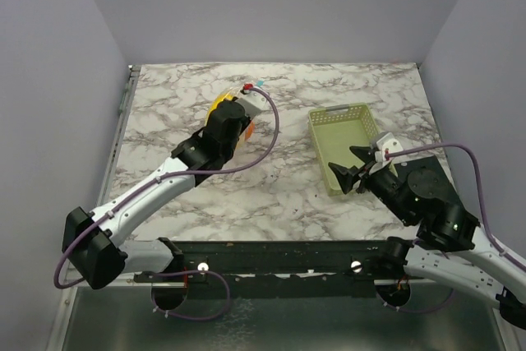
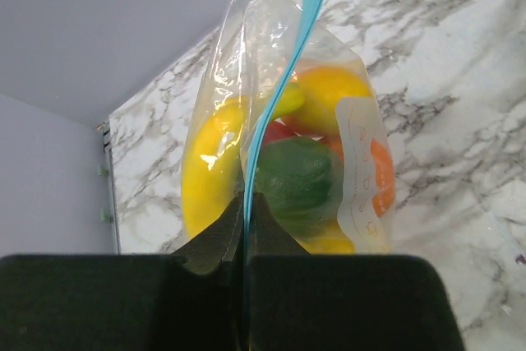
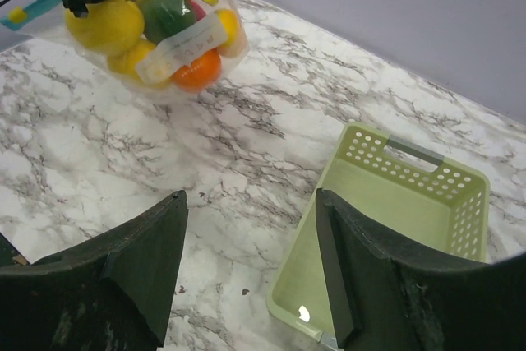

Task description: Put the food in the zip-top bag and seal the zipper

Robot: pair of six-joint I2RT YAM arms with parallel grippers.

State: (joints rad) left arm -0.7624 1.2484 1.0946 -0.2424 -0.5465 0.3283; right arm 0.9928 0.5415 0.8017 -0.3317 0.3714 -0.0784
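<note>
The clear zip-top bag [image 2: 288, 121] holds the food: a yellow banana [image 2: 205, 170], a dark green piece [image 2: 296, 174], a lemon [image 2: 329, 92], an orange [image 2: 380, 178] and a bit of red. My left gripper [image 2: 245, 203] is shut on the light blue zipper [image 2: 283, 80] at the bag's mouth. In the top view the left gripper [image 1: 233, 117] covers most of the bag [image 1: 256, 103]. The bag also shows in the right wrist view [image 3: 168, 26]. My right gripper [image 3: 251, 199] is open and empty, over the basket's near corner [image 1: 355, 168].
A pale yellow-green slotted basket [image 1: 325, 133] stands empty at the right of the marble table [image 1: 271, 195]; it also shows in the right wrist view [image 3: 460, 195]. Grey walls close the back and both sides.
</note>
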